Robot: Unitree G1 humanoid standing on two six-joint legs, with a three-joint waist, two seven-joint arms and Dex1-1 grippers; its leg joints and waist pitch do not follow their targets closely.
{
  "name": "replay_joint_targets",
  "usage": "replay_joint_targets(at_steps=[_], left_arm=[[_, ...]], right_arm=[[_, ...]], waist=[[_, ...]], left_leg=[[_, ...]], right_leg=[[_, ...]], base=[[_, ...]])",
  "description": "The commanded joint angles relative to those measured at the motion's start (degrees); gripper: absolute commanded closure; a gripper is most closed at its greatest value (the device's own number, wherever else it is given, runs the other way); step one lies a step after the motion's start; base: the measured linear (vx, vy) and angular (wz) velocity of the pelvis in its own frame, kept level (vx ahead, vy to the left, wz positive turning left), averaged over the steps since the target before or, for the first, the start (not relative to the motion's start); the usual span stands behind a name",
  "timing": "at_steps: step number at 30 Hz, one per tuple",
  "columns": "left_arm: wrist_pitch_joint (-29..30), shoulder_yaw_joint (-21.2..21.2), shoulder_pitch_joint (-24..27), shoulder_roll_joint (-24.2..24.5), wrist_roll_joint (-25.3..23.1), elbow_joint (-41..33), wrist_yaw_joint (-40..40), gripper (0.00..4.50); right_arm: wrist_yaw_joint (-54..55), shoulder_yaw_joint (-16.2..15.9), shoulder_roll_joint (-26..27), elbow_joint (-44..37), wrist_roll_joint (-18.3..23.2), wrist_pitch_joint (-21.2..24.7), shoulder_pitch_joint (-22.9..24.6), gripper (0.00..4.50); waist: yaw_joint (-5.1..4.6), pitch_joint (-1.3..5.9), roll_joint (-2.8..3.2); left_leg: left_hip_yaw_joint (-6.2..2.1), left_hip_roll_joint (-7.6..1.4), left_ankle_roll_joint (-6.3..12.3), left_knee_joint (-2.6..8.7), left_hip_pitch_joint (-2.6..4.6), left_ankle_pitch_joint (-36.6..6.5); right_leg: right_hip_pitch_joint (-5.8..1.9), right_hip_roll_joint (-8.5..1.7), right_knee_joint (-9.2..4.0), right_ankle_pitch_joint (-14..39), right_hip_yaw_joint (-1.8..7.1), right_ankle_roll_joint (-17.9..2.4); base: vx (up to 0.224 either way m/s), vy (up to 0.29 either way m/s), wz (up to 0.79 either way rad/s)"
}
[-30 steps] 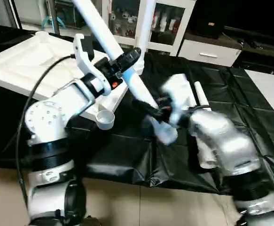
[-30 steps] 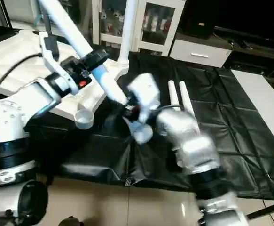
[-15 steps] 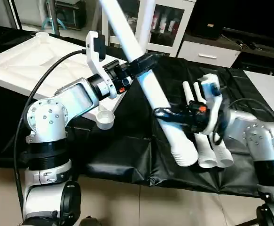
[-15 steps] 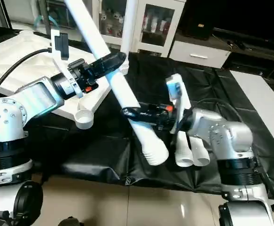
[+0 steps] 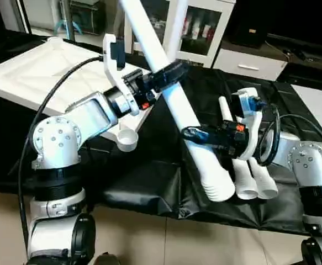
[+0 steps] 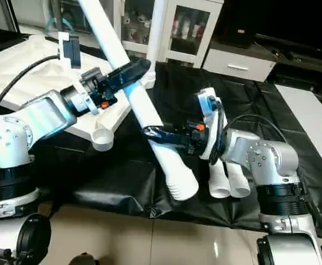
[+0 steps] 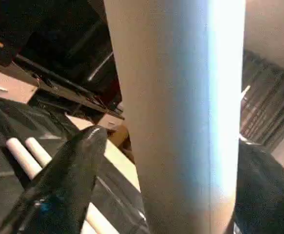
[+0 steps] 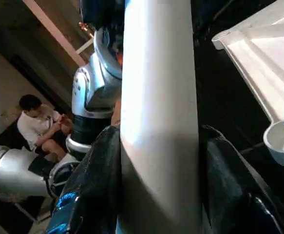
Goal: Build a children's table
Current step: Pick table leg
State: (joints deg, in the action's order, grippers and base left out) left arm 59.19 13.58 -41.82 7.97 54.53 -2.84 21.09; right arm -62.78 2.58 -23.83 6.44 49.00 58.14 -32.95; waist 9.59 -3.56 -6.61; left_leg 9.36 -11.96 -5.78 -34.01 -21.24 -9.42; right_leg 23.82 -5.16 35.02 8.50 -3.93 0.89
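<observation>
Currently: one leg (image 5: 174, 25) stands socketed in tabletop (image 5: 33, 69) | we clamp second leg (image 5: 188, 121) with left hand (image 5: 169, 72) and right hand (image 5: 196, 135) | two legs (image 5: 249, 176) wait on worktop (image 5: 149, 176)

1. The tabletop (image 5: 45, 69) is white, square plastic, lying underside up with raised ribs showing; a round socket (image 5: 127, 139) juts from its near corner.
2. One long white leg (image 5: 174, 105) slants steeply, ribbed end (image 5: 218, 187) lowest and well above the black cover.
3. Two more legs (image 5: 249, 176) lie side by side, touching, just beside that ribbed end.
4. A fourth leg (image 5: 174, 25) stands upright at the tabletop's far corner.
</observation>
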Motion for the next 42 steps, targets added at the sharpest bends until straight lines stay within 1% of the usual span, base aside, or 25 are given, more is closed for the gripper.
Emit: replay_joint_targets(at_steps=[1,2,4,5,10,14,17,20,21,22,23,24,25,27,31,32,33,34,35,36,37,38,39,41,42], left_arm=[[-0.42,-1.56,0.15,-0.13,-0.25,-1.05,0.69,0.95],[-0.63,-1.74,0.18,0.00,-0.42,-0.92,0.89,1.20],[-0.68,-1.79,0.21,0.15,-0.62,-0.82,0.98,1.28],[-0.78,-1.82,0.28,0.34,-0.87,-0.64,1.16,1.48],[-1.15,-1.91,0.41,0.45,-1.06,-0.46,1.55,1.76],[-1.89,-2.70,0.56,0.89,-1.98,-1.04,1.06,2.15],[-2.30,-2.56,0.13,0.52,-3.73,-0.55,-2.20,2.16],[-2.88,-1.45,-0.31,-0.34,-3.80,0.49,-3.93,2.16],[-3.18,-0.68,-0.59,-0.95,-3.60,1.19,-4.99,1.95],[-3.85,0.58,-1.08,-2.11,-3.46,2.51,-7.14,1.95],[-3.85,0.58,-1.08,-2.11,-3.46,2.51,-7.14,1.76],[-4.19,0.99,-1.26,-2.56,-3.56,3.02,-8.05,1.78],[-5.06,1.80,-1.61,-3.72,-3.97,4.27,-10.19,1.76],[-6.29,2.62,-1.99,-4.81,-4.61,5.40,-12.26,1.46],[-7.87,4.08,-2.53,-6.16,-5.35,6.38,-15.43,1.34],[-7.99,4.51,-2.73,-6.55,-5.32,6.67,-16.29,1.25],[-8.07,4.62,-2.82,-6.67,-5.47,6.79,-16.70,1.05],[-8.07,4.62,-2.82,-6.67,-5.47,6.79,-16.70,0.95],[-8.55,4.75,-3.02,-6.85,-6.02,7.25,-17.63,0.89],[-9.81,5.05,-3.49,-7.31,-7.64,8.47,-19.93,0.79],[-9.81,5.05,-3.49,-7.31,-7.64,8.47,-19.93,0.79],[-10.04,5.16,-3.61,-7.48,-7.92,8.86,-20.50,0.66],[-10.06,5.39,-3.70,-7.99,-7.54,9.08,-21.24,0.49],[-9.99,5.48,-3.76,-8.57,-7.25,9.06,-21.85,0.43],[-9.99,5.48,-3.76,-8.57,-7.25,9.06,-21.85,0.43]], right_arm=[[0.50,2.05,-0.88,-1.03,0.81,0.12,-0.45,2.74],[0.48,2.20,-0.82,-0.95,0.66,0.24,-0.49,2.74],[0.58,2.31,-0.74,-0.97,0.54,0.28,-0.50,2.74],[0.76,2.46,-0.59,-1.00,0.45,0.31,-0.50,2.74],[1.32,2.34,-0.55,-1.12,0.68,0.08,-0.41,2.74],[3.26,1.71,0.00,-1.63,-1.34,-2.74,-0.33,2.74],[7.54,-1.46,0.79,-2.82,-8.80,-10.16,-0.19,2.74],[11.56,-4.01,1.93,-3.31,-14.45,-15.68,-0.11,2.74],[13.27,-5.23,2.53,-3.67,-16.88,-18.37,0.05,2.74],[16.17,-7.73,3.50,-4.40,-20.95,-22.44,0.47,2.74],[16.17,-7.73,3.50,-4.40,-20.95,-22.44,0.47,2.74],[17.32,-8.80,3.88,-4.67,-22.54,-23.82,0.65,2.74],[21.21,-13.69,4.44,-4.59,-30.27,-30.71,1.35,2.74],[25.63,-17.44,5.54,-4.27,-36.92,-36.74,1.93,2.74],[32.48,-19.06,8.02,-3.78,-42.31,-41.39,2.36,2.74],[35.84,-20.66,8.38,-3.17,-46.13,-43.80,2.52,2.74],[37.23,-21.25,8.44,-2.92,-47.69,-44.86,2.57,2.74],[37.23,-21.25,8.44,-2.92,-47.69,-44.86,2.57,2.74],[39.55,-22.01,8.66,-2.46,-49.81,-45.73,2.69,2.74],[44.58,-23.45,9.03,-1.12,-55.15,-47.90,3.00,2.74],[44.58,-23.45,9.03,-1.12,-55.15,-47.90,3.00,2.74],[46.70,-24.23,9.00,-0.80,-57.51,-48.24,3.00,2.74],[50.23,-26.16,8.59,-0.03,-62.50,-48.63,2.75,2.74],[52.95,-28.11,7.84,0.63,-67.00,-49.50,2.42,2.74],[52.95,-28.11,7.84,0.63,-67.00,-49.50,2.42,2.74]], waist=[[0.02,4.44,0.99],[0.11,4.41,1.03],[0.06,4.41,0.99],[0.12,4.39,1.27],[0.11,4.50,1.13],[0.10,4.49,1.14],[0.01,4.40,1.14],[-0.21,4.32,1.14],[-0.15,4.40,1.05],[-0.25,4.36,1.31],[-0.35,4.37,1.28],[-0.36,4.45,1.36],[-0.25,4.37,1.51],[-0.44,4.33,1.52],[-0.91,4.44,1.69],[-0.88,4.42,1.88],[-1.00,4.35,1.79],[-1.15,4.31,1.75],[-1.17,4.30,1.78],[-1.46,4.19,1.92],[-1.61,4.14,1.88],[-1.76,4.22,1.95],[-1.79,4.22,2.02],[-2.00,4.23,1.85],[-2.04,4.21,1.89]], left_leg=[[0.17,-0.66,-4.02,3.99,0.60,-13.15],[0.16,-0.67,-4.08,4.04,0.60,-13.53],[0.12,-0.65,-4.16,4.07,0.55,-13.82],[0.11,-0.63,-4.24,4.07,0.63,-14.06],[0.10,-0.64,-4.29,4.03,0.55,-13.36],[0.12,-0.65,-4.37,4.04,0.57,-13.23],[0.08,-0.69,-4.85,4.13,0.57,-13.72],[0.09,-0.55,-5.31,4.12,0.43,-14.02],[0.07,-0.62,-5.44,4.11,0.49,-14.03],[0.00,-0.62,-5.67,4.15,0.46,-14.10],[0.01,-0.53,-5.60,4.19,0.60,-14.77],[0.00,-0.60,-5.50,4.18,0.71,-15.04],[-0.04,-0.67,-5.67,4.18,0.69,-15.30],[-0.03,-0.53,-6.16,4.28,0.55,-15.53],[-0.13,-0.52,-5.75,4.31,0.64,-16.18],[-0.13,-0.52,-5.67,4.29,0.72,-16.47],[-0.12,-0.49,-5.70,4.33,0.63,-16.34],[-0.05,-0.41,-5.64,4.34,0.61,-16.49],[-0.07,-0.40,-5.53,4.33,0.70,-16.79],[-0.10,-0.35,-5.84,4.40,0.56,-17.10],[-0.06,-0.22,-5.86,4.39,0.56,-17.51],[-0.11,-0.19,-5.74,4.33,0.67,-18.29],[-0.12,-0.17,-5.72,4.33,0.67,-18.43],[-0.17,-0.16,-5.96,4.31,0.56,-17.87],[-0.19,-0.17,-5.92,4.29,0.56,-17.84]], right_leg=[[-3.09,-2.33,-3.81,15.39,1.65,-7.47],[-3.10,-2.34,-3.87,15.66,1.64,-7.35],[-3.15,-2.33,-3.86,16.04,1.63,-7.15],[-3.06,-2.38,-3.92,16.45,1.64,-7.05],[-3.16,-2.34,-3.74,14.96,1.64,-7.35],[-3.17,-2.35,-3.70,14.54,1.64,-7.54],[-3.11,-2.39,-3.76,15.72,1.68,-6.70],[-2.92,-2.42,-4.00,17.29,1.70,-5.76],[-2.95,-2.55,-3.96,17.50,1.68,-5.69],[-2.86,-2.47,-3.88,17.36,1.70,-5.62],[-2.86,-2.35,-4.02,17.75,1.64,-5.50],[-2.84,-2.34,-3.96,17.42,1.67,-5.71],[-2.65,-2.36,-3.96,16.70,1.71,-5.73],[-2.73,-2.38,-4.10,17.31,1.69,-4.97],[-2.78,-2.03,-3.72,14.40,1.73,-5.39],[-2.78,-2.03,-3.60,13.63,1.74,-5.58],[-2.80,-1.98,-3.64,13.35,1.74,-5.52],[-2.84,-1.90,-3.60,13.17,1.76,-5.48],[-2.84,-1.88,-3.56,13.21,1.76,-5.47],[-2.76,-1.91,-3.83,14.35,1.79,-4.84],[-2.74,-1.82,-3.95,15.08,1.77,-4.52],[-2.75,-1.84,-3.97,16.11,1.77,-3.97],[-2.76,-1.82,-4.02,16.24,1.77,-3.83],[-2.81,-1.79,-3.97,15.72,1.77,-3.60],[-2.83,-1.76,-3.87,15.42,1.77,-3.61]], base=[[0.000,0.000,0.00],[0.000,0.000,0.00],[0.000,0.000,0.00],[0.000,0.000,0.00],[0.000,0.000,0.00],[0.000,0.000,0.00],[0.000,0.000,0.00],[0.000,0.000,0.00],[0.000,0.000,0.00],[0.000,0.000,0.00],[0.000,0.000,0.00],[0.000,0.000,0.00],[0.000,0.000,0.00],[0.000,0.000,0.00],[0.000,0.000,0.00],[0.000,0.000,0.00],[0.000,0.000,0.00],[0.000,0.000,0.00],[0.000,0.000,0.00],[0.000,0.000,0.00],[0.000,0.000,0.00],[0.000,0.000,0.00],[0.000,0.000,0.00],[0.000,0.000,0.00],[0.000,0.000,0.00]])
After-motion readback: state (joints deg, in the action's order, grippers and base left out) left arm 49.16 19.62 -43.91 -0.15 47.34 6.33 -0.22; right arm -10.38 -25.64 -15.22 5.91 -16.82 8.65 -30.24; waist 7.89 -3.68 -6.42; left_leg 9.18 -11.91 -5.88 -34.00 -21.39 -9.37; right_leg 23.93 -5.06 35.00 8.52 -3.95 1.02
